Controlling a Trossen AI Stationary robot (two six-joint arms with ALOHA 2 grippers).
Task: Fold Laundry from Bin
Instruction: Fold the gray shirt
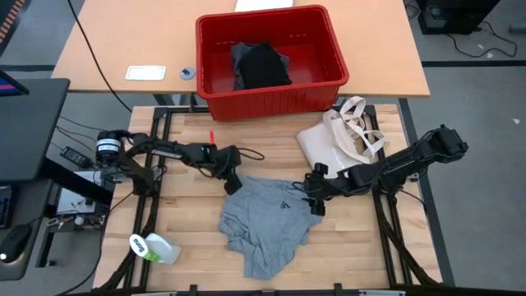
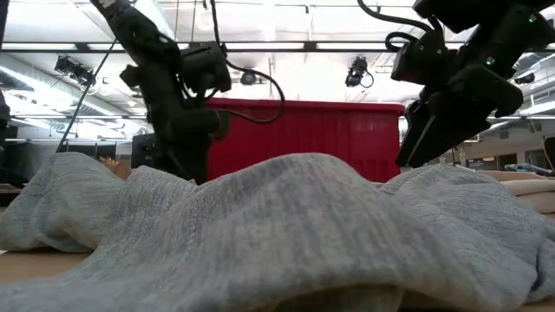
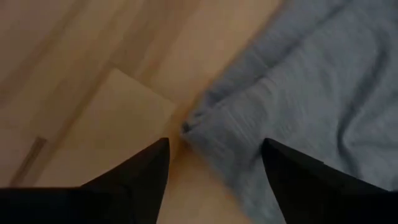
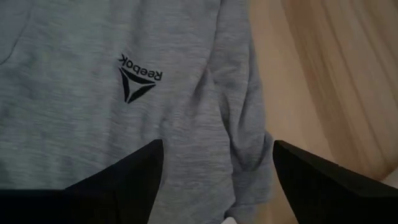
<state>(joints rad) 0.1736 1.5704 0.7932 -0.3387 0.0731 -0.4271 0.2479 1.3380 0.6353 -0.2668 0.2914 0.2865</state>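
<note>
A: Step? Where's the shirt?
B: Grey T-shirt [image 1: 267, 224] out, crumpled mid-tabletop; black garment [image 1: 261, 64] in red bin [image 1: 271, 97] at far edge. Spreading stage.
A: Grippers?
B: Left gripper [image 1: 233, 182] and right gripper [image 1: 313, 200] both wide, empty, at shirt's far corners. Next, I'd guess: pinch the hems, pull flat.

You see a slatted light-wood worktable [image 1: 189, 218] set in a black metal frame [image 1: 386, 238], with a second, smooth tan tabletop [image 1: 131, 41] butted against its far edge. A grey floor [image 1: 468, 115] borders both on the right, crossed by black cables [image 1: 485, 41]. At the left stands a dark monitor [image 1: 29, 123] with a computer mouse [image 1: 15, 242] near it. Looking level across the table, you face a ceiling of white beams and long strip lights [image 2: 286, 45], with dark fixtures [image 2: 357, 71] hanging beneath.
</note>
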